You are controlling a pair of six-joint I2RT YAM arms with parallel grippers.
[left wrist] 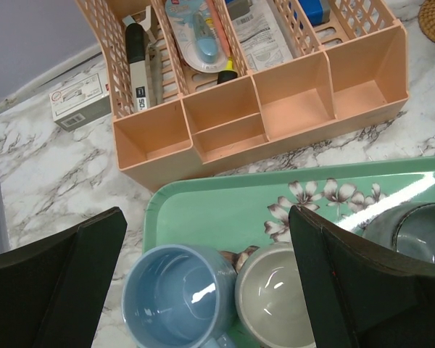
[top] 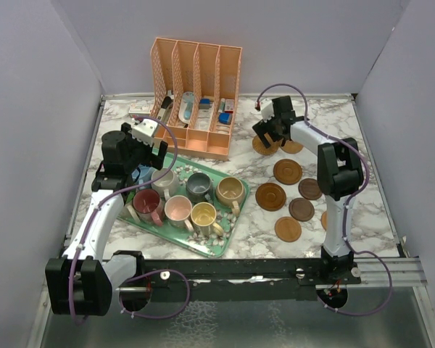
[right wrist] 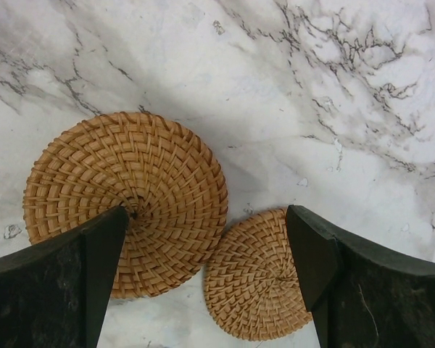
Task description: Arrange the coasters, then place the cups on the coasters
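Observation:
Several cups stand on a green floral tray (top: pixel 219 245): cream (top: pixel 163 180), grey-blue (top: pixel 199 187), tan (top: pixel 230 191), maroon (top: pixel 147 203), pink (top: pixel 178 209), yellow (top: pixel 203 214). My left gripper (top: pixel 143 152) hovers open over the tray's far left corner. Its wrist view looks down on a blue cup (left wrist: pixel 177 297) and the cream cup (left wrist: pixel 275 304), between the fingers (left wrist: pixel 206 217) and below them. Several brown coasters (top: pixel 287 171) lie scattered on the right. My right gripper (top: pixel 270 130) hangs open above two woven coasters, a larger one (right wrist: pixel 130 188) and a smaller one (right wrist: pixel 257 275), touching neither.
An orange slotted organizer (top: pixel 196 94) with pens and small items stands at the back, just beyond the tray (left wrist: pixel 261 109). A small white box (top: pixel 139 111) lies to its left. Purple walls close in the left, right and back of the marble table.

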